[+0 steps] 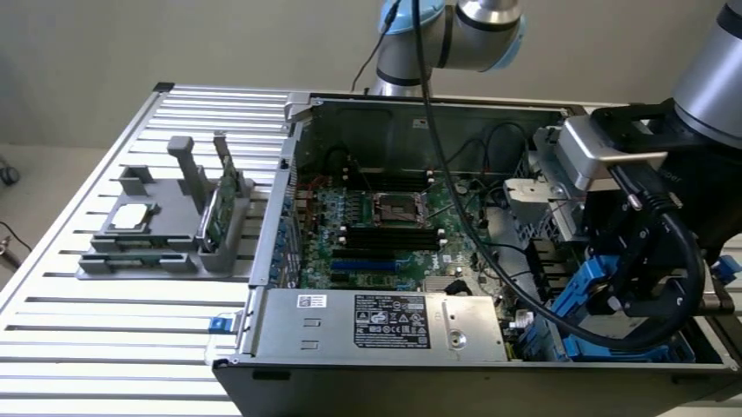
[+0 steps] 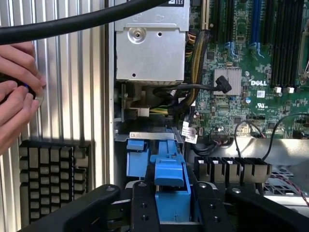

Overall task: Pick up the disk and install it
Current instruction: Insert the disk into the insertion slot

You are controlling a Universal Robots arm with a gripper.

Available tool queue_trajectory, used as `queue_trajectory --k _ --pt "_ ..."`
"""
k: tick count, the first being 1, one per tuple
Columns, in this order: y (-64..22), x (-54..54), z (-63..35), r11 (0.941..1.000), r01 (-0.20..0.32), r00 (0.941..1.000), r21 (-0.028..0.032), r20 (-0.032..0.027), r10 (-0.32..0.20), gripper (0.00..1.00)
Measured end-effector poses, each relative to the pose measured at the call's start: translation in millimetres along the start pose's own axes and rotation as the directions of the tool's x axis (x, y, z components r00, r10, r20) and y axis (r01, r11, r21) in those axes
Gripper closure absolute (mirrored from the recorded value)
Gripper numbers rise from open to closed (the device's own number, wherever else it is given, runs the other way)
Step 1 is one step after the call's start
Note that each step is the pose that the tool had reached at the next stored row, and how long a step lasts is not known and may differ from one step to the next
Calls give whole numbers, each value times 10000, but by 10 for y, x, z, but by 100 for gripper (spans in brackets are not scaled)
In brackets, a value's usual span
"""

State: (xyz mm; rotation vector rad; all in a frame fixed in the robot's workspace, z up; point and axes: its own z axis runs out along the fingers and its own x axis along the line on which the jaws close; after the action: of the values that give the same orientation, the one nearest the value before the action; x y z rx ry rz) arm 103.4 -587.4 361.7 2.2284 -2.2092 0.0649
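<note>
Slatted aluminium desk (image 1: 104, 347), plain beige wall (image 1: 174, 43) behind it. An open computer case (image 1: 464, 106) lies flat on the desk with its motherboard (image 1: 383, 217) facing up and its power supply (image 1: 394, 323) along the near side. A grey fixture (image 1: 162, 239) sits on the desk at the exterior view's left, apart from the case. The gripper (image 1: 620, 304) is down inside the case's near corner on the exterior view's right. Its fingers (image 2: 145, 203) are clenched on the disk (image 2: 170, 176), grasping its blue carrier frame at the drive bay. In the wrist view, a black keyboard (image 2: 53, 179) lies on the desk beside the case, with a person's hands (image 2: 17, 101) near it over the slats.
</note>
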Motion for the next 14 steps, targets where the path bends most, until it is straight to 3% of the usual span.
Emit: queue_trajectory --k 7,14 --pt "-7 -14 62 10000 54 9999 0 -98 -54 67" --pt "-14 -46 106 10000 99 9996 -1 -246 -99 67"
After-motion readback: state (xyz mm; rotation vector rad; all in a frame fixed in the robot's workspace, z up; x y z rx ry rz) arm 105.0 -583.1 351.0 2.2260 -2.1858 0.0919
